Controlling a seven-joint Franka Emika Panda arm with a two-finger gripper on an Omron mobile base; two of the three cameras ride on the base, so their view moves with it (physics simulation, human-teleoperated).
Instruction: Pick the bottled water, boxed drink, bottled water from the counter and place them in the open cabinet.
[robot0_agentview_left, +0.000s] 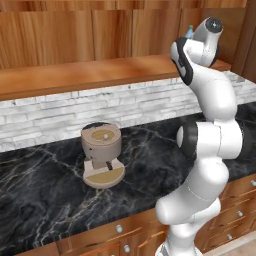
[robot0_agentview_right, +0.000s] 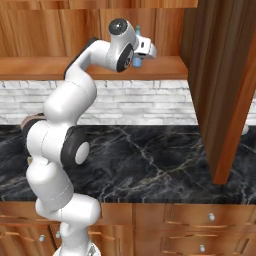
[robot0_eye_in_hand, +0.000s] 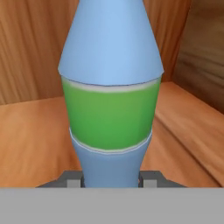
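Gripper (robot0_agentview_right: 142, 55): raised to the cabinet shelf, its fingers (robot0_eye_in_hand: 151, 178) clamped on the lower body of the blue bottled water (robot0_eye_in_hand: 109, 100); we see the bottle upright between them, green band facing the hand camera.
Bottle position: at the shelf board (robot0_agentview_left: 75, 75) inside the cabinet (robot0_agentview_right: 165, 30), near its right end; whether the base rests on the wood we cannot tell.
Step in hand: we judge this the placing of one bottle; the boxed drink and the other bottle remain to be fetched.
Next move: settle the bottle onto the board, part the fingers, draw straight back.
Surroundings: a beige coffee machine (robot0_agentview_left: 102, 155) stands on the counter (robot0_agentview_left: 45, 200), well apart below.
Obstacles: the brown side panel (robot0_agentview_right: 220, 100) stands close on the right; a wide swing could strike it.
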